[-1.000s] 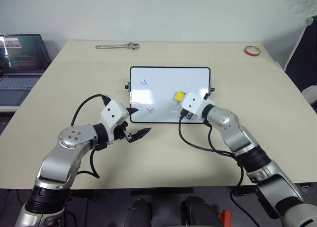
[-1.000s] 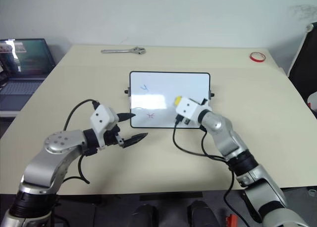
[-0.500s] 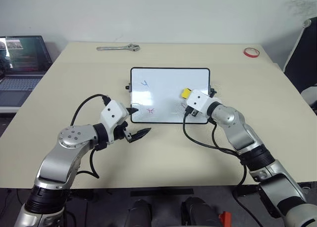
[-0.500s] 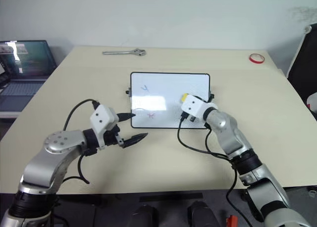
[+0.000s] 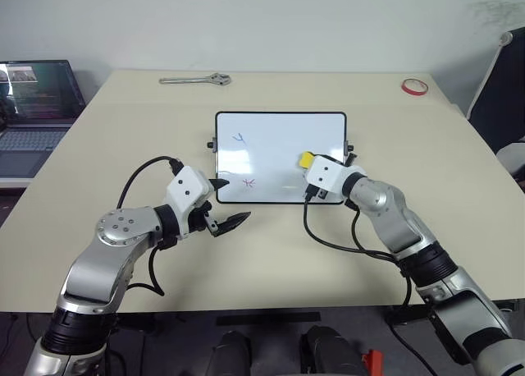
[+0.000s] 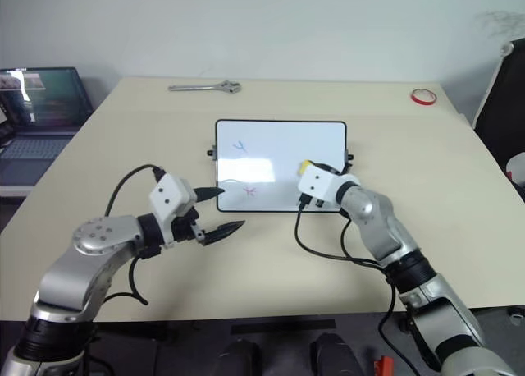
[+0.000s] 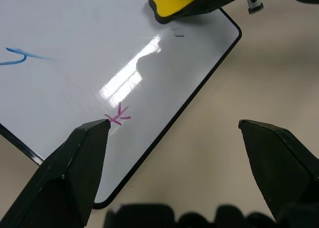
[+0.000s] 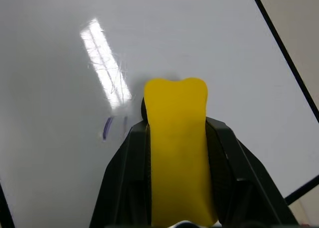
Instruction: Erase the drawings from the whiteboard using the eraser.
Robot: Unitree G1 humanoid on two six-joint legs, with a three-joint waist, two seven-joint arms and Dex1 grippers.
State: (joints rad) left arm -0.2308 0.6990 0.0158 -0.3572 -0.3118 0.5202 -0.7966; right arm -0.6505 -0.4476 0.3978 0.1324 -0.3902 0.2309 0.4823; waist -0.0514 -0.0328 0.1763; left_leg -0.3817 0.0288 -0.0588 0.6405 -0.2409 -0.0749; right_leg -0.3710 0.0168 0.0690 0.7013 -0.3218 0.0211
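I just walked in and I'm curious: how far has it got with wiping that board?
Partly there. The right claw holds the eraser on the whiteboard; a faint bluish streak beside it looks half wiped. The blue scribble and pink star remain. The left claw hovers open.

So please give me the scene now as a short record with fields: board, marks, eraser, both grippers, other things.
board: glossy white whiteboard with thin black frame, flat on the beige table
marks: blue scribble, red-pink star, faint bluish trace beside the eraser
eraser: yellow block eraser, on the board
right gripper: shut on the eraser
left gripper: open, empty, at the board's near corner
other: metal wrench, red tape ring, laptop
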